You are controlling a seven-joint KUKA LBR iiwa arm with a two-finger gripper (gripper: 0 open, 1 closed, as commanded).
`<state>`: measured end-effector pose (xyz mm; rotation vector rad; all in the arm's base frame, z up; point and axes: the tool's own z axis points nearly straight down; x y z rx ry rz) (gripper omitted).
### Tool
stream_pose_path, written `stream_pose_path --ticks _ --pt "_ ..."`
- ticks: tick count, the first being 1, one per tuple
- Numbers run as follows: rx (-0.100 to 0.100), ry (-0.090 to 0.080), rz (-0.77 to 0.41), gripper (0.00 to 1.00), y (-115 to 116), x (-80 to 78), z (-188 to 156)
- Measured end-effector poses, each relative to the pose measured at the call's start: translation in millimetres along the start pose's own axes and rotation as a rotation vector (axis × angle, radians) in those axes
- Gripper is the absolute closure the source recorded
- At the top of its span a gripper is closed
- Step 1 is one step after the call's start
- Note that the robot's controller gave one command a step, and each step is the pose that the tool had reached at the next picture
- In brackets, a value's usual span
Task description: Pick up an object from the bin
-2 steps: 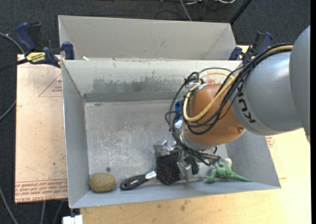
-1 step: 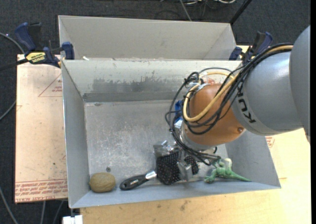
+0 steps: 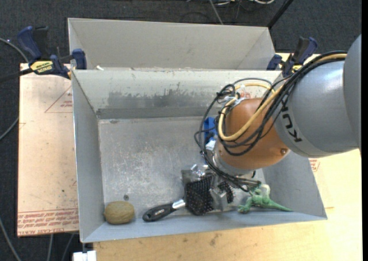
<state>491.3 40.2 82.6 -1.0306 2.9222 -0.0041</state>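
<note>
I, the gripper [image 3: 200, 198], am hanging low by the near wall of the grey metal bin [image 3: 86, 156]; I cannot tell how my jaws are standing. A black-handled tool with a silver neck [image 3: 163, 211] is lying just beside them, toward the view's left. A green toy lizard [image 3: 263, 201] is lying on their other side.

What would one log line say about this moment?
pincer: low, front of bin | nearest: black-handled tool | also near: green toy lizard | front-left corner: tan round lump
</note>
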Motion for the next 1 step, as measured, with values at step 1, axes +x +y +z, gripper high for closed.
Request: stream_pose_path --ticks 1 --pt "0.004 0.006 -0.039 1.0 1.6 -2.6 2.1"
